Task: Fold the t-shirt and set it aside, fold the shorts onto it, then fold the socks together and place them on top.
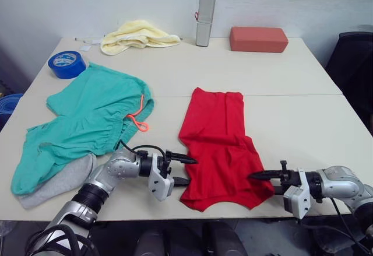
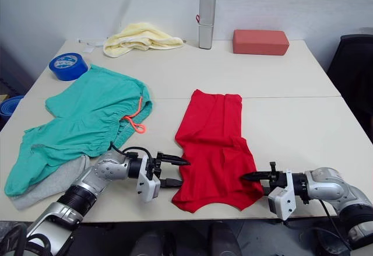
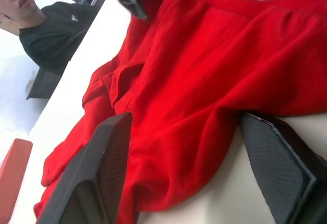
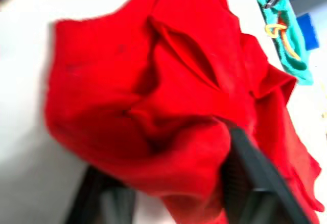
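The red t-shirt (image 1: 217,142) lies folded into a long strip at the table's middle, its near end bunched. My left gripper (image 1: 185,170) is open at the shirt's near left edge, and its fingers (image 3: 104,168) straddle red fabric in the left wrist view. My right gripper (image 1: 256,176) is open at the near right corner, with cloth between its fingers (image 4: 250,168). The teal shorts (image 1: 87,122) with an orange cord (image 1: 139,116) lie spread at the left. Grey socks stick out from under the shorts' near edge.
Along the table's far side are a blue tape roll (image 1: 67,65), a pale yellow towel (image 1: 137,36), an upright silver cylinder (image 1: 205,18) and a red-brown block (image 1: 259,39). A black chair (image 1: 352,63) stands at the right. A person (image 3: 46,27) sits to the right of the table.
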`<state>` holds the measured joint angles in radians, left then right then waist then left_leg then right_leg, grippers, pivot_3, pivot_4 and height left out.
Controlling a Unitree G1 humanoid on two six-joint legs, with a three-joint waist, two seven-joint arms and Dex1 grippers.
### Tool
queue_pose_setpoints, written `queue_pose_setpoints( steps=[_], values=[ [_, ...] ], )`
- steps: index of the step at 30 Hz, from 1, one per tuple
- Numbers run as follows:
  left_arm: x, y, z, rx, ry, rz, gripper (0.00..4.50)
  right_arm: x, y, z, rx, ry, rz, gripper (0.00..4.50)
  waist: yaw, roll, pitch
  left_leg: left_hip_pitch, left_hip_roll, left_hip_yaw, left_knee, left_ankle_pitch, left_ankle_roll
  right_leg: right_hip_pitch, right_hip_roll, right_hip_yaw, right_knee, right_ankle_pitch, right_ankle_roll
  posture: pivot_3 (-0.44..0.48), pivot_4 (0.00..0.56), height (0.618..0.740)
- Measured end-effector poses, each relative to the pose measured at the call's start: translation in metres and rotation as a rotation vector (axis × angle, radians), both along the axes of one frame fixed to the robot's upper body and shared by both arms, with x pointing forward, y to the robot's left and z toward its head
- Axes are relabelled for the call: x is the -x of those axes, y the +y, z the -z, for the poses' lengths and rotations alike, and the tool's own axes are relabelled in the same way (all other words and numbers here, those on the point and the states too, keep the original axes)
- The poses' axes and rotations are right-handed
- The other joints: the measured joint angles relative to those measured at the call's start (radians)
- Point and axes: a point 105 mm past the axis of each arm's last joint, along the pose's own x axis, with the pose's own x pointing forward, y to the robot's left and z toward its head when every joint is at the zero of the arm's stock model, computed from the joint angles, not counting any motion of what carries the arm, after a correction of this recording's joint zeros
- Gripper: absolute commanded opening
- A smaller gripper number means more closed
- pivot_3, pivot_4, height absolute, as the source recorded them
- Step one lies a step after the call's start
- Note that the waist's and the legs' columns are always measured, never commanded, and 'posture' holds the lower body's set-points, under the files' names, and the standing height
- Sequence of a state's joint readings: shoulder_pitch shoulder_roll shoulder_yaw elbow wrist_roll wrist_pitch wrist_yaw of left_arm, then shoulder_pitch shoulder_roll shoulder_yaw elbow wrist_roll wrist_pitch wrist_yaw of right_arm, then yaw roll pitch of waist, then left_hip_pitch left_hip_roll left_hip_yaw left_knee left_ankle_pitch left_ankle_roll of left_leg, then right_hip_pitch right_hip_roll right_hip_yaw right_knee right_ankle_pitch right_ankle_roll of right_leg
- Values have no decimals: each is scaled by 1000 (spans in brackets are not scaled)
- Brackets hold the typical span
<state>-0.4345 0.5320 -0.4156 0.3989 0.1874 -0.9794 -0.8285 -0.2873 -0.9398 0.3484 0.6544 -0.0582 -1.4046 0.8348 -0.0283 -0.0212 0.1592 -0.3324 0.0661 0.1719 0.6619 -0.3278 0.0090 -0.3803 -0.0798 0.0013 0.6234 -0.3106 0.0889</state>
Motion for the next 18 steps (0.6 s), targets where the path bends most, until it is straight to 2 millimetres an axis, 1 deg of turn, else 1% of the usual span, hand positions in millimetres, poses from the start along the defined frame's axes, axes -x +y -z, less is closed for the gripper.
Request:
queue_pose_setpoints(
  steps=[2, 3, 4, 8, 9, 11, 18],
  values=[
    [3, 0, 4, 5, 35, -8, 1883, 1, 1, -1, -5, 2, 4, 6, 0, 0, 0, 0, 0, 0, 0, 0, 0, 0, 0, 0, 0, 0, 0, 0, 150, 740],
    [4, -1, 3, 5, 40, -5, 1542, 1, 1, -2, -7, 1, 7, 0, 1, 0, 0, 0, 0, 0, 0, 0, 0, 0, 0, 0, 0, 0, 0, 0, 150, 740],
    [5, -2, 3, -6, 43, 4, 1301, 0, 1, -3, -7, 1, 11, 0, 0, 1, 0, 0, 0, 0, 0, 0, 0, 0, 0, 0, 0, 0, 0, 0, 150, 740],
    [7, -2, -1, -10, 62, 11, 110, 2, 1, -3, -21, 15, 30, 0, -6, 6, -3, 1, 0, 0, -2, -1, 0, 1, 0, 0, -1, -1, -1, 0, 150, 740],
    [8, -1, -1, -9, 69, 11, 27, 2, 1, -3, -21, 20, 34, 0, -9, 8, -4, 1, 0, 0, -3, -1, 0, 0, 0, 0, -1, -1, -2, 0, 150, 740],
    [10, -1, 0, -6, 87, 10, 27, 3, 2, -4, -29, 22, 36, 0, -12, 11, -6, 2, 0, 1, -4, -1, -1, 1, 1, 1, -2, -2, -1, 0, 150, 740],
    [20, 9, 1, 5, 148, -2, 27, 5, 3, -3, -41, 41, 55, 0, -29, 10, -6, 10, 0, 2, -14, 0, -3, 4, 1, 2, -2, -3, -2, 0, 150, 740]
  ],
)
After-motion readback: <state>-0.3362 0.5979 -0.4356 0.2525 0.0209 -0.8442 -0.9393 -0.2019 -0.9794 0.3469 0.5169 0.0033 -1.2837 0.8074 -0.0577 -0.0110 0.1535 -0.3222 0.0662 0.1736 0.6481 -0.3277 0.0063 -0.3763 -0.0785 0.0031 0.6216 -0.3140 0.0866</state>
